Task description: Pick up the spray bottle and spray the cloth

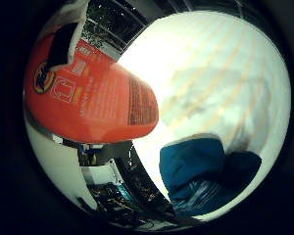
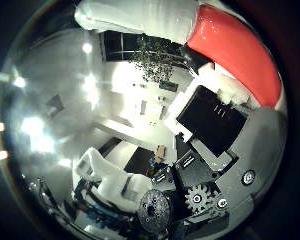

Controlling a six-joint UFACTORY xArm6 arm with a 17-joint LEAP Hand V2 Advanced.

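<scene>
A red-orange spray bottle with a printed label lies close against my palm and fills a large part of the right little finger side palm view. In the right thumb side palm view its red body shows beside a white finger curled against it. My hand is shut on the bottle and holds it above a round white table. A crumpled blue cloth lies on the table near its edge, below the bottle and away from it.
Dark shelving and clutter stand beyond the table's edge. The right thumb side palm view looks out into a room with bright ceiling lights and a hanging plant.
</scene>
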